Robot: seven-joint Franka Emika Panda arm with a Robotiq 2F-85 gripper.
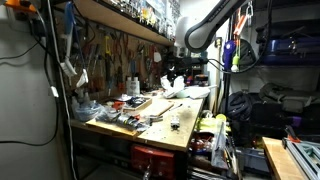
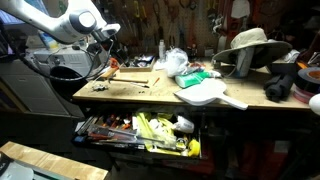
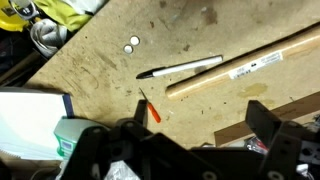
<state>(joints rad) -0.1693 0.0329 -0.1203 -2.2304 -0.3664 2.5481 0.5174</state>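
Bench (image 3: 95,75): pale plywood, scuffed and speckled; cluttered in both exterior views.
Arm (image 1: 205,25): white, rounded joints, bent down over the bench.
Wood rod (image 3: 255,62): long, rounded, pale, with a printed label; lies diagonally.
Fingers (image 3: 272,125): black, blocky, spread apart, nothing between them.
Pen (image 3: 182,68): slim white barrel, dark tip; lies flat just beside the rod, ahead of the fingers.
Red sliver (image 3: 153,110): short and thin, nearer the fingers.
Two white discs (image 3: 134,42): tiny, round, side by side.

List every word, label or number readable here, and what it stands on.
Nothing can be read for certain.
Rod: white label with dark print, too blurred to read.
Pen: no legible marking.
Bench clutter: too small to read in both exterior views.
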